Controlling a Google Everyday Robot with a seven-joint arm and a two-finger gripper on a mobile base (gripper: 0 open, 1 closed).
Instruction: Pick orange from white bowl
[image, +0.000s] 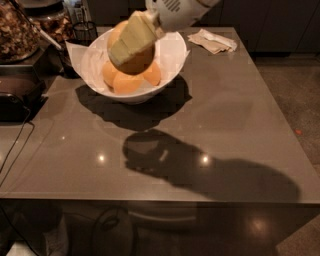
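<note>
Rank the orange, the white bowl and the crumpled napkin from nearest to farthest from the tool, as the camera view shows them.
The tool hangs at top centre of the camera view.
1. The orange: right at the tool, partly covered by it.
2. The white bowl: just beneath, its wall around the fruit.
3. The crumpled napkin: off to the right, apart from the bowl.

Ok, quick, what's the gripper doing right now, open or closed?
Gripper: closed on the large, dull yellow-orange round orange, held just above the glossy white bowl.
</note>
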